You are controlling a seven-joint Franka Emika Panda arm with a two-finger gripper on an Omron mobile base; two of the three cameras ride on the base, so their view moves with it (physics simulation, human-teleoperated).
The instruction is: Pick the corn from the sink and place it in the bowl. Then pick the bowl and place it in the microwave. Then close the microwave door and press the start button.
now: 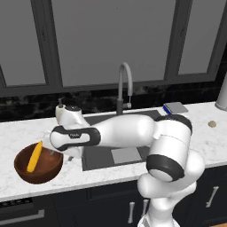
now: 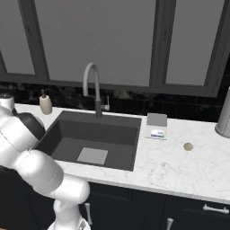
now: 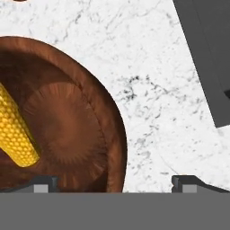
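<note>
One yellow corn [image 1: 34, 156] lying slantwise inside the reddish-brown bowl [image 1: 42, 174], upper end propped on the rim, lower end down toward the bottom. Bowl resting on the white marbled surface [image 1: 111, 175], just left of the dark sink [image 1: 124, 155] in the left base view. Seen close in the hand view: corn [image 3: 13, 130] against the bowl's inner wall, bowl rim [image 3: 117, 148] curving between the two finger tips. Claw [image 3: 114, 183] spread wide apart, gripping nothing, one tip over the bowl's interior and the other over bare marble beside it. Hanging above the bowl's right edge in the left base view, hand largely masked by the white forearm stretched leftward across the sink. Sink basin [image 2: 90, 139] with a pale square drain plate at its bottom, grey gooseneck faucet [image 2: 93, 87] rising behind. Soap dispenser [image 2: 45, 103] standing on the surface at the back left corner of the sink. Small grey pad with a blue-and-white sponge [image 2: 157, 132] right of the sink, small round beige object [image 2: 188, 146] farther right.
</note>
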